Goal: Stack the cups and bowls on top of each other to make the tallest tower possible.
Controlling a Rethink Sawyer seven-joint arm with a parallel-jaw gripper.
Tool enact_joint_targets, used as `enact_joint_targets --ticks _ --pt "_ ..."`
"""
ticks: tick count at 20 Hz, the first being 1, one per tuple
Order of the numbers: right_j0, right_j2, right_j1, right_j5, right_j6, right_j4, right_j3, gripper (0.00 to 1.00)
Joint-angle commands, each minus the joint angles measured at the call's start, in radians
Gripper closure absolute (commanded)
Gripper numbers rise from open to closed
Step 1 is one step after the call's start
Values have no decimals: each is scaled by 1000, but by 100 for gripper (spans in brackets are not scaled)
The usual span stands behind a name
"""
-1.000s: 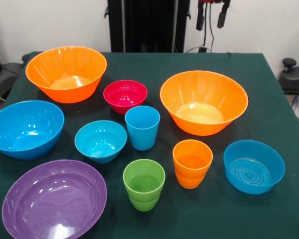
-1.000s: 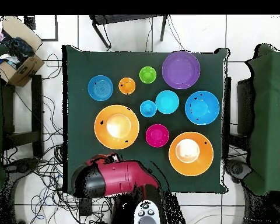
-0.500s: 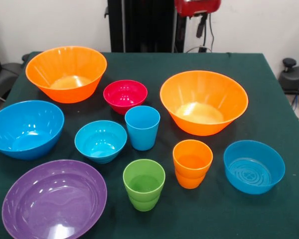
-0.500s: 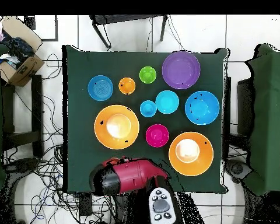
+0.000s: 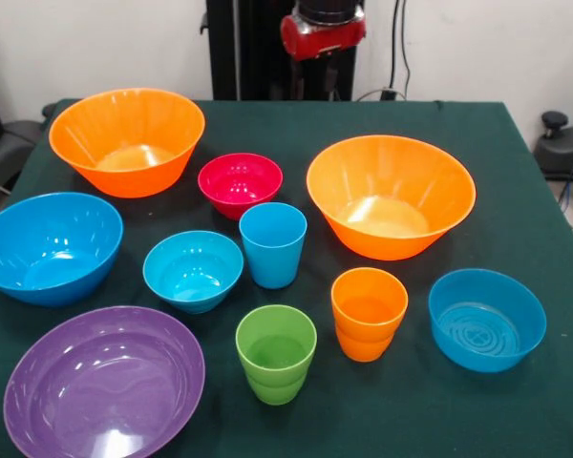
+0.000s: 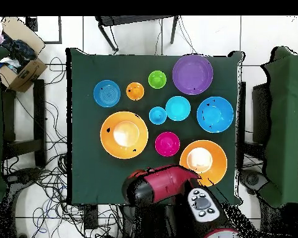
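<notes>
Ten pieces of plastic tableware stood on the table: seven bowls and three cups.

The bowls were two large orange ones (image 5: pixel 127 140) (image 5: pixel 391 195), one wide purple bowl (image 5: pixel 103 380), one large blue bowl (image 5: pixel 49 246), two smaller blue bowls (image 5: pixel 192 270) (image 5: pixel 486 319) and one small red bowl (image 5: pixel 240 183). The cups were one blue (image 5: pixel 272 244), one green (image 5: pixel 276 353) and one orange (image 5: pixel 368 312). By colour that made three orange pieces, four blue, and one each of purple, red and green. All ten stood singly, none nested in another.
</notes>
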Motion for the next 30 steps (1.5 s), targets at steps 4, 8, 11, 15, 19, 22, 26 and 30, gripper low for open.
enact_joint_targets --ticks 4,8,11,15,19,22,26,30 --pt "-135 241 46 36 -319 -240 -114 0" --pt "-179 314 46 46 -353 -326 -132 0" --pt "-197 337 49 58 -330 -361 -156 0" --pt "-226 381 50 89 -353 -388 -174 0" --pt "-263 427 69 76 -360 -422 -178 0" --pt "-267 435 81 51 -339 -477 -193 0" --pt "-279 423 94 47 -318 -537 -207 0" --pt "-309 419 116 37 -329 -596 -223 0"
